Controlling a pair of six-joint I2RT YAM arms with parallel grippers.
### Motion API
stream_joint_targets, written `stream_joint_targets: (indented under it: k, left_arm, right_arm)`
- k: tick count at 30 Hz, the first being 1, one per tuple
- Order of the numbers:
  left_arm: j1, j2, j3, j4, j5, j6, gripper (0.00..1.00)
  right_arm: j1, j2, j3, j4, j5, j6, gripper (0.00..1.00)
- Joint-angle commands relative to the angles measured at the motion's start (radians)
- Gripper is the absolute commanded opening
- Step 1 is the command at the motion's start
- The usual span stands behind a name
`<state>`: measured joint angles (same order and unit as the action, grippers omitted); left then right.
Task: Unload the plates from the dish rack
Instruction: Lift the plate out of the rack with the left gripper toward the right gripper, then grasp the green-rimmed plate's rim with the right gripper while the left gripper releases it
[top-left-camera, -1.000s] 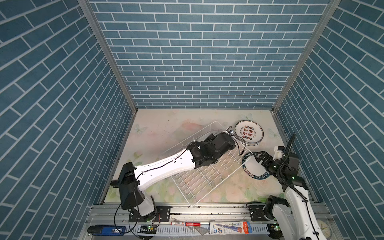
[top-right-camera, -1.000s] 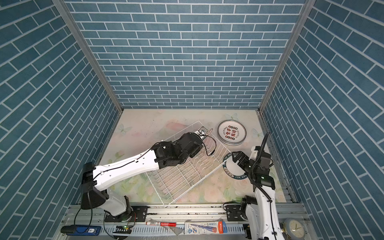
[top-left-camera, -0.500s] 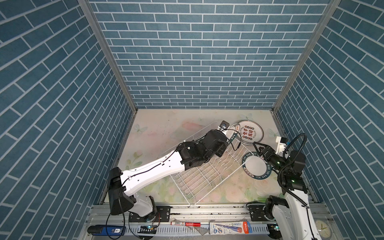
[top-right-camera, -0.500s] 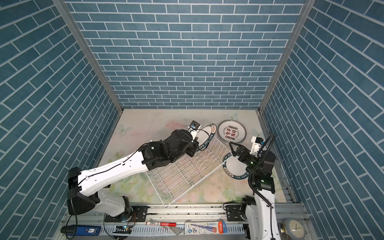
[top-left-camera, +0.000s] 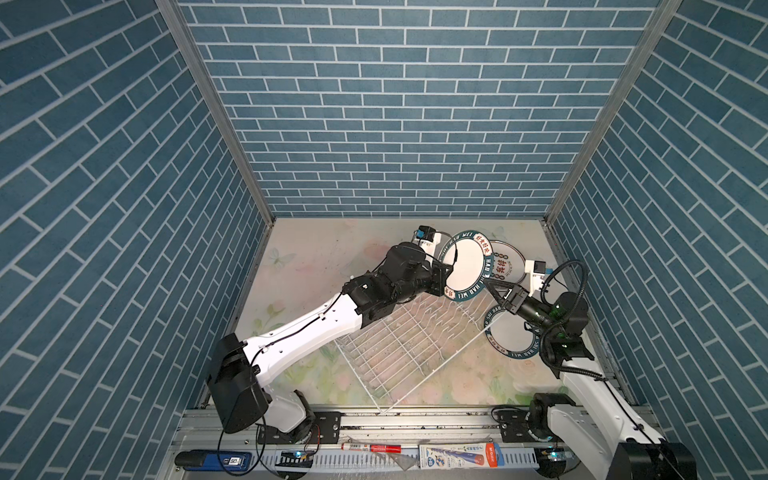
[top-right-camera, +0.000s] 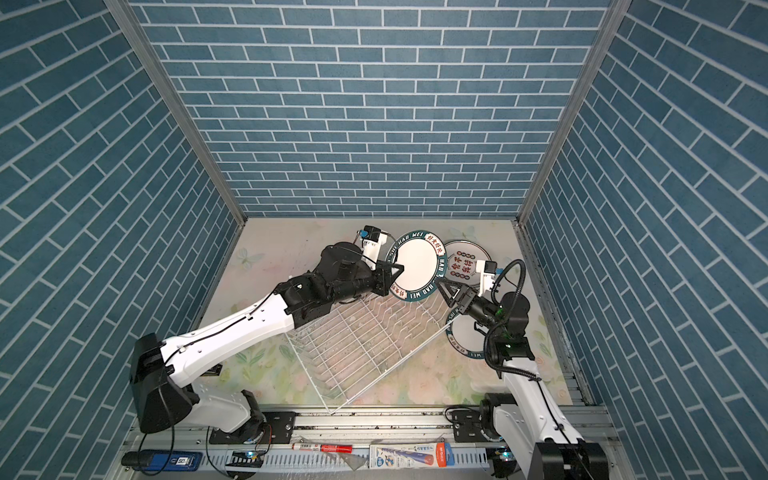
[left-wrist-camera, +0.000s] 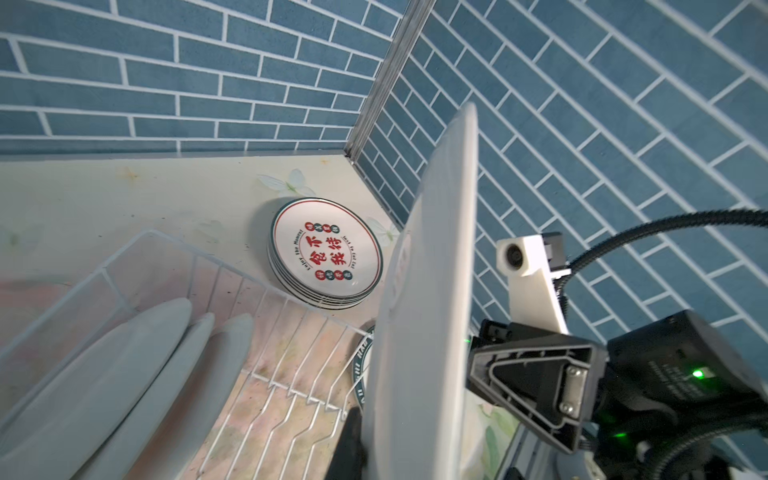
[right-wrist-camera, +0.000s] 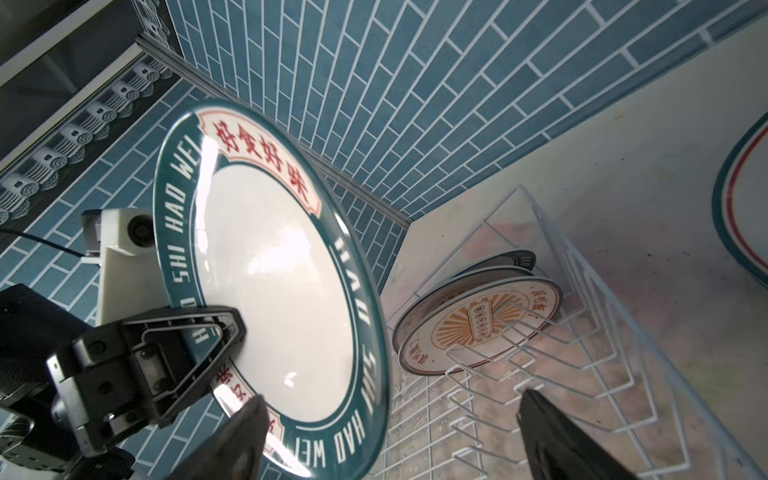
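One green-rimmed plate (top-left-camera: 467, 266) stands clamped in my left pincer (top-left-camera: 449, 277). My right pincer (top-left-camera: 497, 291) gapes just beside its rim.

Green-rimmed white plate (top-left-camera: 465, 266), white rack (top-left-camera: 434, 371)

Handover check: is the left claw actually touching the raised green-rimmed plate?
Touching. The right wrist view shows the left claw clamped on the rim of the green-rimmed plate.

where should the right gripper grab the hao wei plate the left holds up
Its green rim opposite the left gripper, coming edge-on from the robot's right: the plate is held aloft by one edge, leaving that rim free.
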<state>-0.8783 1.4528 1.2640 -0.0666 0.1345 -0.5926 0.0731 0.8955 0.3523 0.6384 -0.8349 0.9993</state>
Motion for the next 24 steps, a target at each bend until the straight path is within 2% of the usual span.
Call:
stream_joint_targets:
  k: [1, 9, 14, 17, 19, 24]
  left_arm:
    - [0.034, 0.001, -0.02, 0.139, 0.119, -0.088, 0.0]
    - [0.054, 0.066, -0.024, 0.255, 0.27, -0.169, 0.0]
    - [0.055, 0.093, -0.023, 0.269, 0.291, -0.183, 0.0]
    - [0.055, 0.101, -0.015, 0.267, 0.303, -0.183, 0.06]
    - [0.057, 0.104, -0.015, 0.26, 0.296, -0.182, 0.14]
    - [0.074, 0.124, -0.004, 0.25, 0.307, -0.182, 0.25]
  right_arm:
    - [0.019, 0.035, 0.007, 0.153, 0.03, 0.043, 0.92]
    - [0.045, 0.164, -0.007, 0.438, 0.012, 0.147, 0.79]
    - [0.045, 0.237, -0.01, 0.614, 0.0, 0.225, 0.6]
    - [0.045, 0.239, -0.007, 0.616, -0.001, 0.225, 0.45]
    - [0.045, 0.232, -0.006, 0.609, -0.001, 0.223, 0.38]
    - [0.044, 0.19, -0.004, 0.538, -0.003, 0.196, 0.21]
